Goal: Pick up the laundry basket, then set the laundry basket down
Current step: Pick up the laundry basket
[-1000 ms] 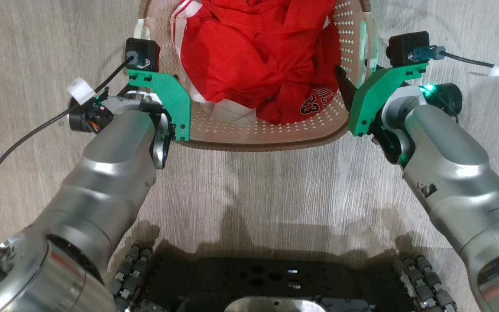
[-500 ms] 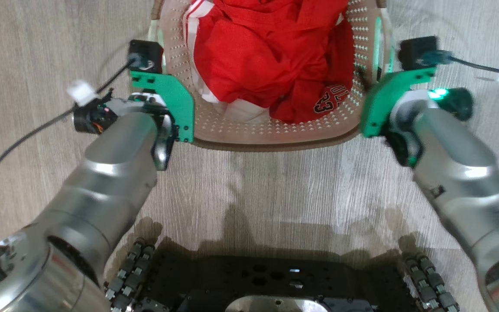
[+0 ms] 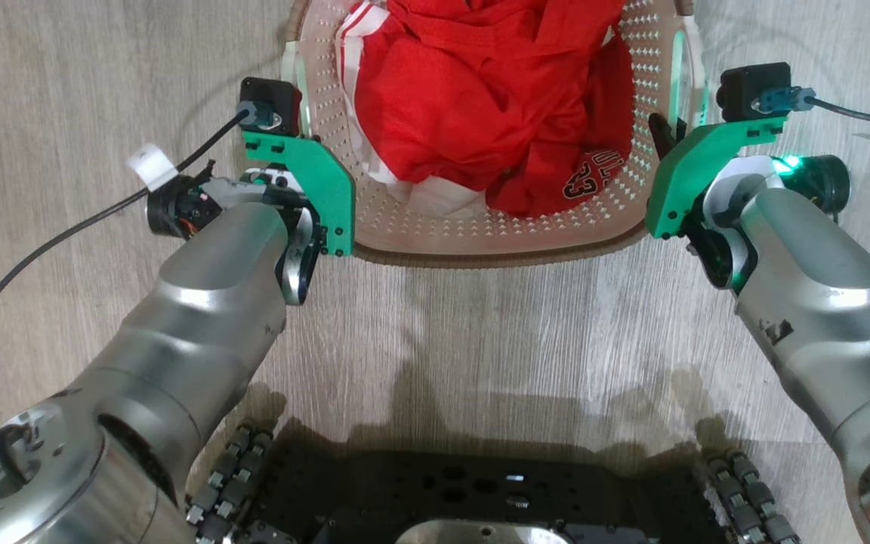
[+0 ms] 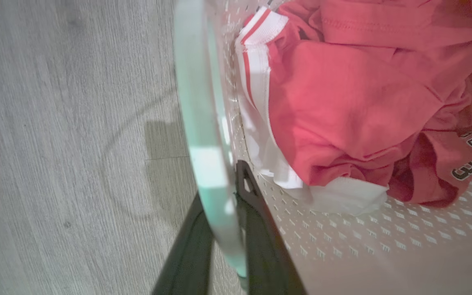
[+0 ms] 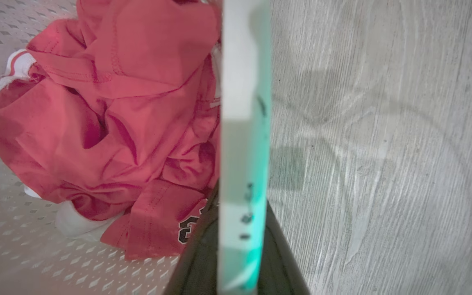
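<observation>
The left gripper (image 4: 219, 192) and right gripper (image 5: 242, 213) each pinch a handle (image 4: 203, 123) of the laundry basket (image 3: 480, 236); uneven lifting could slip one free.

We had our left pincer (image 3: 289, 113) at the laundry basket's (image 3: 495, 236) left handle (image 3: 292, 64) and our right pincer (image 3: 675, 127) at its right handle (image 3: 696, 69), fingers (image 3: 660, 133) mostly hidden beneath green brackets (image 3: 316, 175). Red clothes (image 3: 480, 98) lay heaped inside, pale wooden floor (image 3: 65, 75) all around.

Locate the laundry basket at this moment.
The laundry basket is at the head view's top centre, holding red clothes; the left end effector clamps its left handle, the right end effector its right handle.
</observation>
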Robot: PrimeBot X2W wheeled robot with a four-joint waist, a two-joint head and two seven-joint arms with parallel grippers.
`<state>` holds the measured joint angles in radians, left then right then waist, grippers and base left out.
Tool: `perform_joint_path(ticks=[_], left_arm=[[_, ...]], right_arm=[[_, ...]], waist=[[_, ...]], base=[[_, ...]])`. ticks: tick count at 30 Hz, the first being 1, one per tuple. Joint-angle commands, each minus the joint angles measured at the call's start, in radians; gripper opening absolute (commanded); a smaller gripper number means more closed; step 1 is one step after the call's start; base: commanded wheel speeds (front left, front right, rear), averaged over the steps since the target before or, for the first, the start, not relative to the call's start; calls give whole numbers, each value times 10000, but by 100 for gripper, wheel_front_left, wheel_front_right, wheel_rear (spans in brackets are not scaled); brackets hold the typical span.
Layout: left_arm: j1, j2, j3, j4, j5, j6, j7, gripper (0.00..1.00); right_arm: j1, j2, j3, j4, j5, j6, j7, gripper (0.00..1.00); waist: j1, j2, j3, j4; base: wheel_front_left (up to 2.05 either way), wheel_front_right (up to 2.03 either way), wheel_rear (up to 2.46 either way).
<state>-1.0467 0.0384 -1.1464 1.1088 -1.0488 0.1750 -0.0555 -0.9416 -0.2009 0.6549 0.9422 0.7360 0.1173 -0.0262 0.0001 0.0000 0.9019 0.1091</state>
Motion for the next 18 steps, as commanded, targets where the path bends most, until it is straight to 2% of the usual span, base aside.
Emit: perform_joint_path(ticks=[1,8,18], left_arm=[[76,118,-52,-108,-28,2,-116,0],[201,118,-596,-105,-201,-97,-48,0],[679,118,-1119,62,-15,-385,530,0]], right_arm=[[396,295,312,-342,100,134,25,0],[552,341,629,-317,420,134,575,0],[940,479,1294,-373,1035,134,2030,0]], waist=[[-1,0,-86,-5],[-1,0,-668,-80],[-1,0,-2067,-266]], base=[[0,0,0],[0,0,0],[0,0,0]])
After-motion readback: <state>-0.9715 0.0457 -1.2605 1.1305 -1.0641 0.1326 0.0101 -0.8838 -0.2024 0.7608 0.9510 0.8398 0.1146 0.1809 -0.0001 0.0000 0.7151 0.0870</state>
